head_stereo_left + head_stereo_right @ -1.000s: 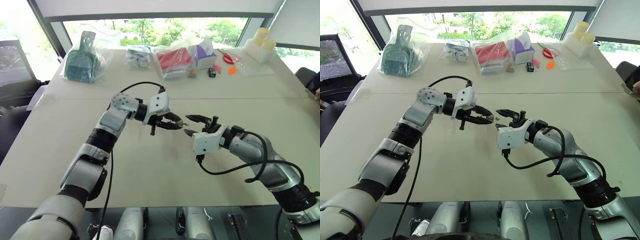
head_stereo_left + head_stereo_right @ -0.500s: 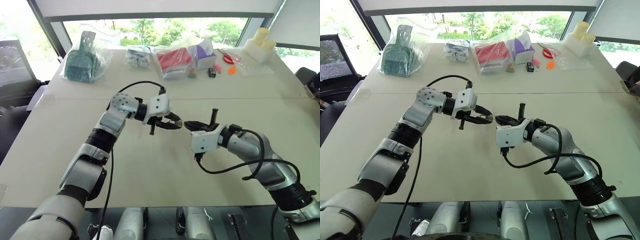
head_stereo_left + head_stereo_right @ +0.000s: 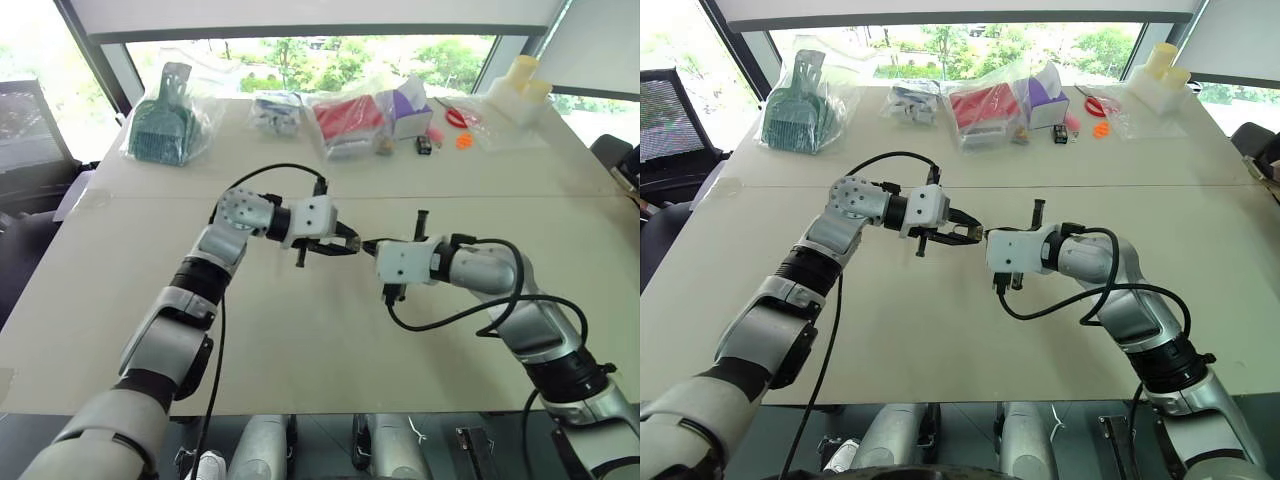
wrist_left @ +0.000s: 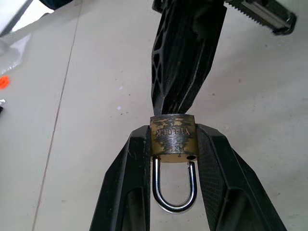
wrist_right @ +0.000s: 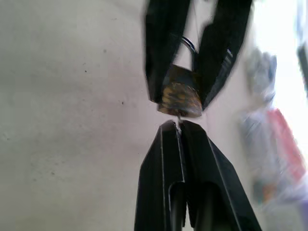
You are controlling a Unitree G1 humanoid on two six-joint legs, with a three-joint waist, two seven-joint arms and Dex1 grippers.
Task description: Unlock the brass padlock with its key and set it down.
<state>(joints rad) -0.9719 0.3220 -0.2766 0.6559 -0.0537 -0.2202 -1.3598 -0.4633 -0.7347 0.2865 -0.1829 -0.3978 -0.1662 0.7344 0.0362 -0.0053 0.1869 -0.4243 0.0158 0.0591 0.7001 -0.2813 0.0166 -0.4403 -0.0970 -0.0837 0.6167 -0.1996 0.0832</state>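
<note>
Brass padlock [image 4: 173,136] sits clamped in my left claw [image 4: 174,144] above the worktop [image 3: 300,330], while my clenched right claw [image 5: 177,129] pinches its key [image 5: 178,121] at the keyway.

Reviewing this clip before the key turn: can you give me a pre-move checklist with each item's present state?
1. brass padlock clamped between the left gripper fingers: ok.
2. Shackle seated in the body: no, one leg is out, lock already open.
3. right gripper shut on the key: ok.
4. Key tip at the padlock's bottom face: ok; whether it is fully inserted: cannot tell.
5. Both held above the table, with room to turn: ok.
</note>
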